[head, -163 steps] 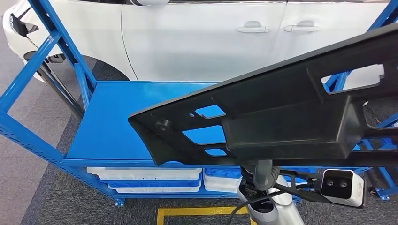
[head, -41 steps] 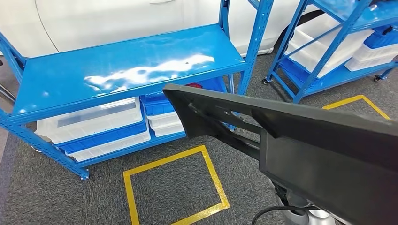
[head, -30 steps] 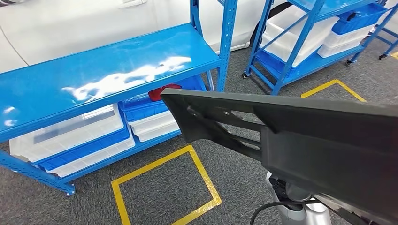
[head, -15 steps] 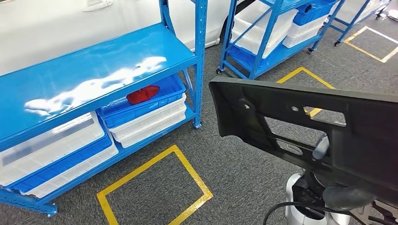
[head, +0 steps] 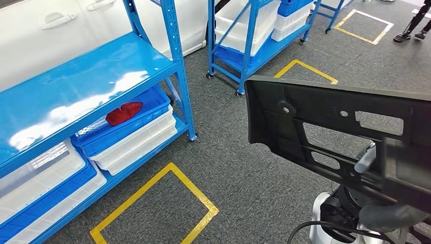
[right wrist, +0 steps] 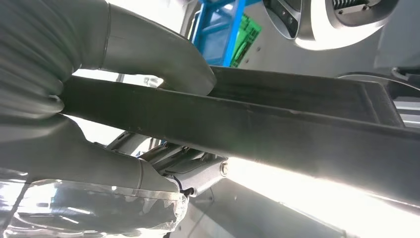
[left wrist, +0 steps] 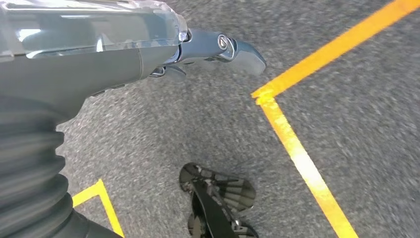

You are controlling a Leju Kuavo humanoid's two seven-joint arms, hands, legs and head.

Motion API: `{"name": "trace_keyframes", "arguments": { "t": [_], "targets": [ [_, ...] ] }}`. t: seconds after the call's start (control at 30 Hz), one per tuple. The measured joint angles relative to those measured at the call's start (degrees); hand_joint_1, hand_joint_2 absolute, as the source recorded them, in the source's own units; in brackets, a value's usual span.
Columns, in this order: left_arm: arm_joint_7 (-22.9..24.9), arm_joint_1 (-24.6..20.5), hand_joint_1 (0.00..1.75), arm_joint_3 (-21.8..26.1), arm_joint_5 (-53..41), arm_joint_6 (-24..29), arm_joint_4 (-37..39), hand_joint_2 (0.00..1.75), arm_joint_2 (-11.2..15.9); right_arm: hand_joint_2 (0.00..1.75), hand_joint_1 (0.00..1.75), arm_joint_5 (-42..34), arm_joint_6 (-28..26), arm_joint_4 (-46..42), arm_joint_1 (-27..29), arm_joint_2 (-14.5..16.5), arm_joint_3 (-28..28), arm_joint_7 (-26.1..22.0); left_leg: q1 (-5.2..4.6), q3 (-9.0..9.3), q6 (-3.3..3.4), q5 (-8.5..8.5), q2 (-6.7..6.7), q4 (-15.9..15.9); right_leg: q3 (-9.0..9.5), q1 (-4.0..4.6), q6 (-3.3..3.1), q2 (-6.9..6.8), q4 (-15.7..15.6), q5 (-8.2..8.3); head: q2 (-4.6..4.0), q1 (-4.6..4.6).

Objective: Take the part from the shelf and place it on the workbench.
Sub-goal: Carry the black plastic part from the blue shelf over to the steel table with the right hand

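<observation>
Right hand (right wrist: 124,144): I see it gripping the black part (head: 325,119).
Left hand (left wrist: 148,54): holds nothing, hangs over floor (left wrist: 346,99).
Shelf (head: 76,86): well left.

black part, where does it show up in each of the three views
Head view: the black part fills the right half, over the grey carpet, with the right hand showing through a cutout.
Left wrist view: the part is not in it; the left hand hangs over carpet and yellow tape.
Right wrist view: the part crosses as a dark bar, gripped by the right hand.
Shared landmark: the right hand on the part.
</observation>
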Motion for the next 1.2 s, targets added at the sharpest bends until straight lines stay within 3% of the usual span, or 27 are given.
{"name": "trace_keyframes", "arguments": {
  "t": [0.07,0.1,0.13,0.2,0.27,0.33,0.4,0.43,0.47,0.5,0.57,0.63,0.7,0.77,0.83,0.9,0.93,0.97,1.0,1.03,1.1,1.13,1.2],
  "targets": [
    [0.0,-0.1,0.00,-0.1,-0.4,-0.1,0.0,1.75,0.2,1.75,1.64,0.2,0.4,-0.2,0.0,0.3,-1.1,0.0,0.34,3.44,0.17,3.30,-2.66,-7.7,-0.17,0.01,0.47,1.33,0.5,-0.18,0.00,0.00],
    [0.0,-0.1,0.00,-0.1,-0.6,-0.2,0.0,1.75,0.3,1.75,1.64,0.2,0.8,-0.4,0.1,0.4,-1.9,0.0,0.42,4.38,0.31,3.93,-3.73,-9.9,-0.42,0.02,0.83,1.94,0.7,-0.19,0.00,0.00],
    [0.0,-0.1,0.00,-0.2,-0.9,-0.4,0.0,1.75,0.4,1.75,1.64,0.2,1.3,-0.6,0.2,0.5,-2.7,0.0,0.38,4.60,0.52,3.84,-4.25,-10.6,-0.72,0.00,1.21,2.50,0.8,-0.11,0.00,-0.01],
    [-0.1,-0.3,0.00,-0.2,-1.4,-1.1,0.0,1.75,0.6,1.75,1.64,0.1,2.2,-0.9,0.4,0.6,-4.6,0.0,0.28,4.59,1.19,4.07,-3.13,-10.9,-1.12,-0.13,2.04,3.48,0.8,0.18,0.00,-0.01],
    [-0.3,-0.7,0.00,-0.2,-1.8,-1.7,0.0,1.75,0.6,1.75,1.64,0.6,2.1,-1.0,0.5,0.7,-5.9,0.0,0.38,4.68,1.98,4.46,-1.69,-11.3,-2.09,-0.05,2.62,1.31,2.6,-0.97,0.00,0.01],
    [-0.1,-0.9,0.00,-0.2,-1.8,-1.8,0.0,1.75,0.6,1.75,1.64,1.5,1.3,-1.0,0.5,0.7,-6.4,0.0,0.30,4.67,2.47,4.58,-0.13,-11.5,-5.17,0.03,3.01,-2.30,8.9,-4.46,0.00,0.01],
    [0.1,-0.9,0.00,-0.2,-1.5,-1.8,0.0,1.75,0.6,1.75,1.64,2.1,0.2,-1.0,0.5,0.7,-6.4,0.0,0.09,4.58,2.61,4.51,1.55,-11.5,-8.83,-0.17,3.34,-3.48,16.4,-7.46,-0.01,0.00],
    [0.1,-0.9,0.00,-0.2,-1.4,-1.8,0.0,1.75,0.6,1.75,1.64,2.2,-0.3,-1.0,0.5,0.6,-6.4,0.0,0.02,4.58,2.60,4.46,2.38,-11.5,-9.55,-0.27,3.41,-3.65,17.9,-7.58,-0.01,0.00],
    [0.1,-0.9,0.00,-0.2,-1.3,-1.8,0.0,1.75,0.6,1.75,1.64,2.3,-0.6,-1.0,0.5,0.6,-6.4,0.0,-0.01,4.63,2.54,4.40,3.11,-11.5,-8.92,-0.32,3.41,-3.86,16.8,-6.55,-0.01,0.00],
    [0.1,-1.0,0.00,-0.2,-1.3,-1.8,0.0,1.75,0.6,1.75,1.64,2.4,-0.8,-1.0,0.5,0.6,-6.4,0.0,-0.03,4.77,2.43,4.30,3.77,-11.5,-7.00,-0.31,3.30,-4.36,13.4,-4.72,0.00,0.00],
    [0.1,-1.1,0.00,-0.2,-1.3,-1.8,0.0,1.75,0.5,1.75,1.64,2.6,-1.0,-1.1,0.5,0.6,-6.4,0.0,-0.20,5.12,2.01,4.01,4.89,-11.5,-2.25,-0.02,2.68,-6.65,4.7,-1.68,0.00,0.00],
    [0.1,-1.2,0.00,-0.2,-1.3,-1.8,0.0,1.75,0.4,1.75,1.64,2.7,-1.0,-1.1,0.5,0.6,-6.4,0.0,-0.44,5.39,1.41,3.74,5.77,-11.5,-0.30,0.43,1.86,-7.86,0.8,-0.92,0.00,0.00],
    [0.1,-1.2,0.00,-0.2,-1.2,-1.8,0.0,1.75,0.4,1.75,1.64,2.8,-1.3,-1.1,0.5,0.6,-6.4,0.0,-0.48,5.65,0.78,3.58,6.62,-11.6,-0.48,0.57,1.14,-6.72,0.7,-0.80,0.00,0.00],
    [-0.1,-1.4,0.00,-0.2,-1.1,-2.0,0.0,1.75,0.3,1.75,1.64,3.6,-2.1,-1.5,0.5,0.6,-6.0,0.0,-0.28,5.37,0.19,2.40,5.13,-10.3,-0.33,0.34,0.39,-5.57,0.2,-0.47,0.00,0.00],
    [-0.2,-1.3,0.00,-0.2,-1.0,-2.3,0.0,1.75,0.2,1.75,1.64,5.2,-3.9,-1.9,0.4,0.6,-4.7,0.0,-0.07,2.86,-0.14,-1.02,2.10,-4.4,-0.19,0.20,-0.25,-4.43,-0.1,-0.24,0.00,0.00],
    [-0.3,-1.1,0.00,-0.2,-0.8,-2.7,0.0,1.75,0.1,1.75,1.64,7.3,-6.7,-2.0,0.4,0.4,-2.3,0.0,-0.04,-0.95,-0.25,-4.18,0.85,3.4,-0.24,0.35,-0.53,-3.00,-0.1,-0.21,0.00,0.00],
    [-0.3,-1.0,0.00,-0.2,-0.8,-2.9,0.0,1.75,0.0,1.75,1.64,8.3,-8.4,-2.0,0.4,0.3,-0.9,0.0,-0.05,-2.09,-0.24,-4.34,0.70,5.3,-0.23,0.42,-0.57,-2.21,0.0,-0.20,0.00,0.00],
    [-0.3,-1.0,0.00,-0.2,-0.8,-3.0,0.0,1.75,-0.2,1.75,1.64,8.9,-10.2,-1.9,0.4,0.0,0.6,0.0,-0.05,-2.15,-0.14,-3.26,0.61,4.9,-0.19,0.47,-0.57,-1.42,0.0,-0.20,0.00,0.00],
    [-0.2,-1.0,0.00,-0.2,-0.8,-3.0,0.0,1.75,-0.3,1.75,1.64,9.2,-12.0,-1.8,0.3,-0.5,2.0,0.0,-0.04,-1.12,0.03,-1.22,0.38,2.2,-0.09,0.50,-0.55,-0.66,0.1,-0.22,0.00,0.00],
    [0.1,-1.1,0.00,-0.2,-0.9,-3.0,0.0,1.75,-0.5,1.75,1.64,9.4,-13.6,-1.7,0.2,-1.1,3.5,0.0,-0.04,0.65,0.26,1.25,-0.44,-2.0,-0.03,0.48,-0.49,0.03,0.2,-0.25,0.00,0.00],
    [0.8,-1.1,0.00,-0.2,-1.0,-2.8,0.0,1.75,-0.8,1.75,1.64,9.5,-15.9,-1.2,-0.1,-2.5,6.1,0.0,-0.05,3.62,0.64,4.16,-2.63,-9.2,-0.19,0.50,-0.10,1.28,0.5,-0.27,-0.01,0.00],
    [1.2,-1.0,0.00,-0.2,-1.0,-2.7,0.1,1.75,-0.9,1.75,1.64,9.7,-16.8,-1.0,-0.2,-3.2,7.2,0.0,-0.13,4.25,0.80,4.56,-3.34,-10.9,-0.42,0.41,0.21,1.83,0.6,-0.21,-0.01,0.00],
    [1.8,-1.1,0.00,-0.2,-0.8,-2.5,0.1,1.75,-1.3,1.75,1.64,10.0,-18.0,-0.5,-0.2,-4.5,9.3,0.0,-0.34,4.44,1.26,4.64,-2.78,-11.5,-0.84,0.17,1.05,2.98,0.4,0.09,0.00,0.00]
  ]
}}
